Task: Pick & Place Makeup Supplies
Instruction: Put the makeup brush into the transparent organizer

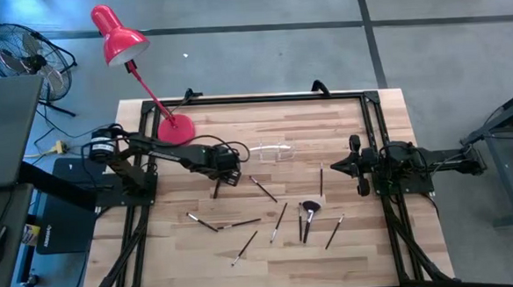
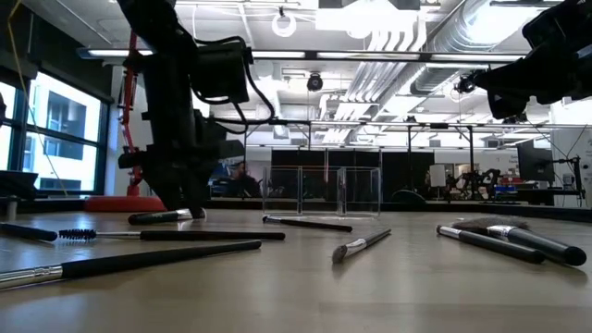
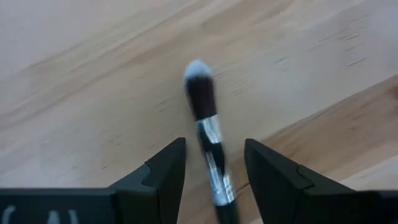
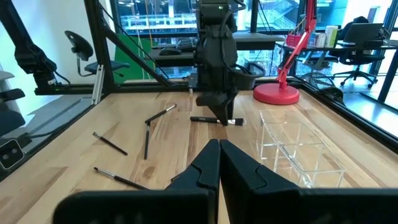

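Left gripper (image 3: 214,177): down at the table (image 1: 368,252), a little left of centre, fingers (image 3: 165,171) part open on either side of a brush (image 3: 208,140); no squeeze visible, brush flat on the wood between them.
Brush at left gripper: silvery ferrule, dark head with a pale tip, handle running back under the wrist; seen from the low view as a dark stick (image 2: 166,217) lying at the foot of the arm.
Right gripper (image 4: 219,163): raised near the right edge, well apart from the supplies, fingers pressed together, nothing between them.
Holder (image 1: 273,151): clear plastic, compartments, just right of the left gripper, toward the far edge; looks empty, though its clear walls make that hard to judge.
Fluffy brush (image 1: 309,213): black head, right of centre, nearer the front edge than the holder.
Liner (image 1: 321,180): thin, dark, between the holder and the fluffy brush, pointing toward the far edge.
Other supplies: scattered flat across the middle and front of the table; one brush (image 1: 262,188) just front of the holder, a pair (image 1: 202,221) left of centre, one (image 1: 243,248) nearest the front edge, one (image 1: 334,232) toward the front right.
Spoolie (image 2: 79,235): bristled tip visible in the low view, lying among the nearer handles.
Lamp (image 1: 175,127): red, base on the far left corner area of the table, behind the left arm.
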